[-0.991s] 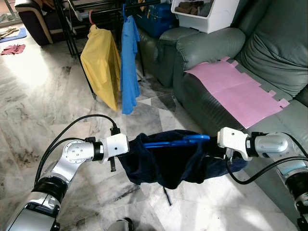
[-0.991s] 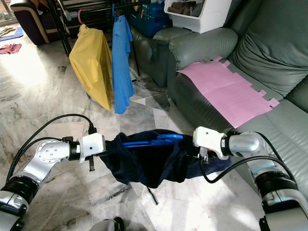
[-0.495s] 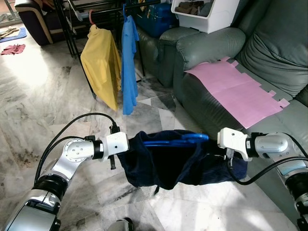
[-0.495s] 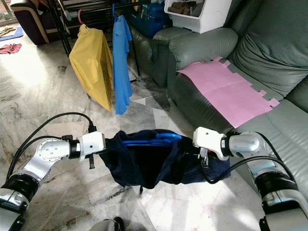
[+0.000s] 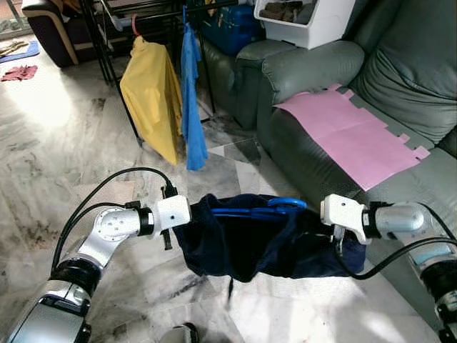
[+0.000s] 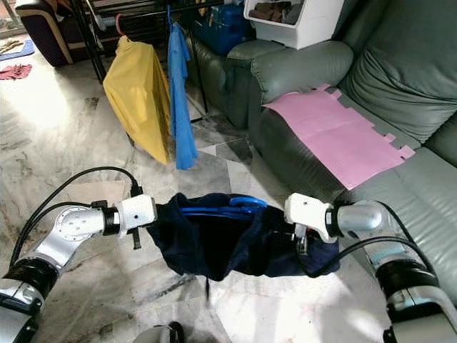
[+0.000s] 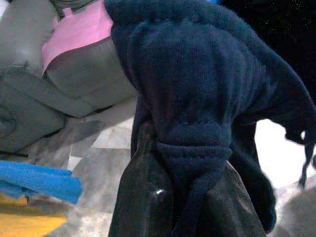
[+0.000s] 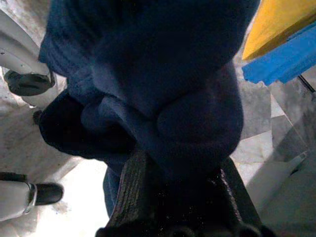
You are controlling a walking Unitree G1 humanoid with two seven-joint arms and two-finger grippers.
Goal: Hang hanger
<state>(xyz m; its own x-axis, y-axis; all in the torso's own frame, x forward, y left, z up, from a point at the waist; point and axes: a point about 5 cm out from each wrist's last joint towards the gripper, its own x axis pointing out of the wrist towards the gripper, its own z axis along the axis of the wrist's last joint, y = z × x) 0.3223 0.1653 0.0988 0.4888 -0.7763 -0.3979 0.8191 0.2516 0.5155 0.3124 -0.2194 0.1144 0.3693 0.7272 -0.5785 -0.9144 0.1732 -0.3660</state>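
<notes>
Here the left gripper [image 7: 192, 197] is clamped on one end of a dark navy garment [image 5: 250, 239], the knit bunched thick between its black fingers [image 7: 143, 197]. The right gripper [image 8: 177, 197] pinches the other end the same way, cloth balled up between its fingers. Between the two, the garment hangs stretched like a sling above the marble floor [image 5: 64, 143], with a thin cord dangling from its lower edge. A blue hanger [image 5: 260, 209] lies along the garment's top edge, partly wrapped in the cloth, its curved end toward the right gripper. Beyond, a yellow shirt [image 5: 151, 96] and a blue shirt [image 5: 191, 93] hang side by side from a black drying rack [image 5: 114, 43]. On the robot's right stands a grey-green sofa [image 5: 400, 78] with a pink sheet [image 5: 350, 132] spread on its seat, and a white bin [image 5: 303, 21] sits behind the armrest.
</notes>
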